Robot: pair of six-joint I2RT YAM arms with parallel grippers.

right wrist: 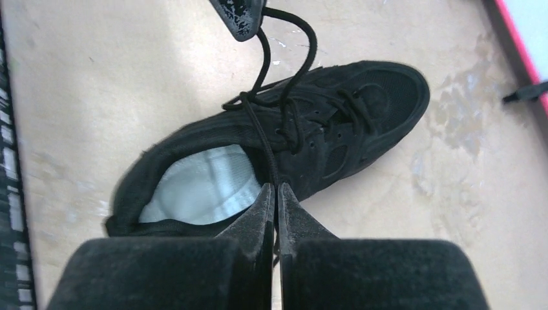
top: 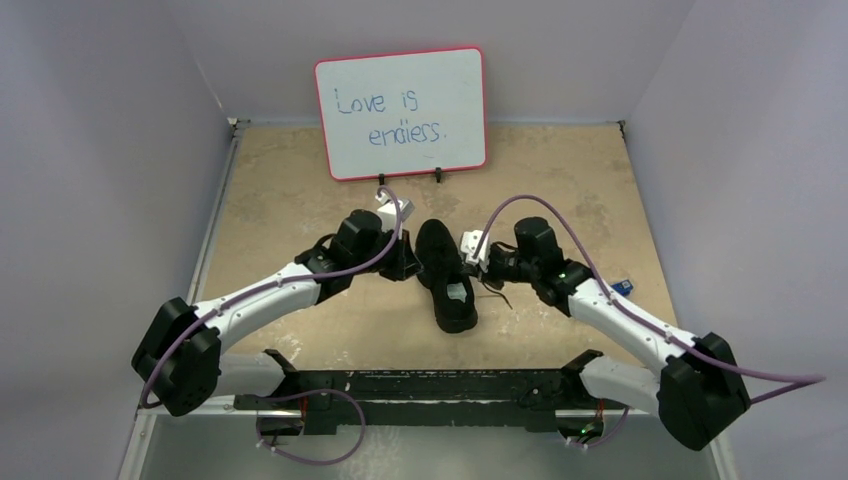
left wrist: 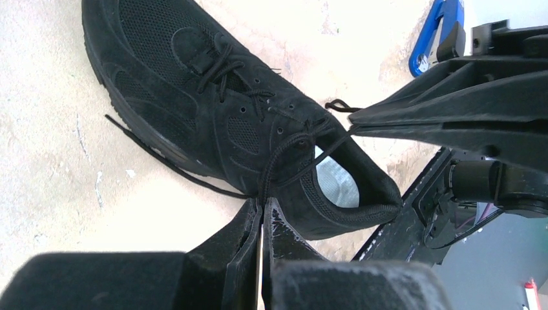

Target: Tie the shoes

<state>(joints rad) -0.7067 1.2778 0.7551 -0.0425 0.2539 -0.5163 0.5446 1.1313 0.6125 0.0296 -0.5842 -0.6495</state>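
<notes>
The all-black shoe (top: 447, 275) lies mid-table, toe towards the back, its pale grey inner sole (right wrist: 200, 184) showing. My left gripper (left wrist: 263, 201) is on the shoe's left side and is shut on a black lace (left wrist: 284, 152) that runs up to the eyelets. My right gripper (right wrist: 276, 187) is on the shoe's right side and is shut on another lace strand (right wrist: 258, 129). Both laces are pulled outwards, crossing over the tongue. In the right wrist view the left gripper's fingertip (right wrist: 240, 19) holds a lace loop (right wrist: 304, 45). A loose lace end (left wrist: 161, 158) trails on the table.
A whiteboard (top: 400, 110) with writing stands at the back. A small blue-and-black gadget (top: 622, 288) lies right of the right arm; it also shows in the left wrist view (left wrist: 433, 32). A black frame (top: 420, 395) runs along the near edge. Walls close in on both sides.
</notes>
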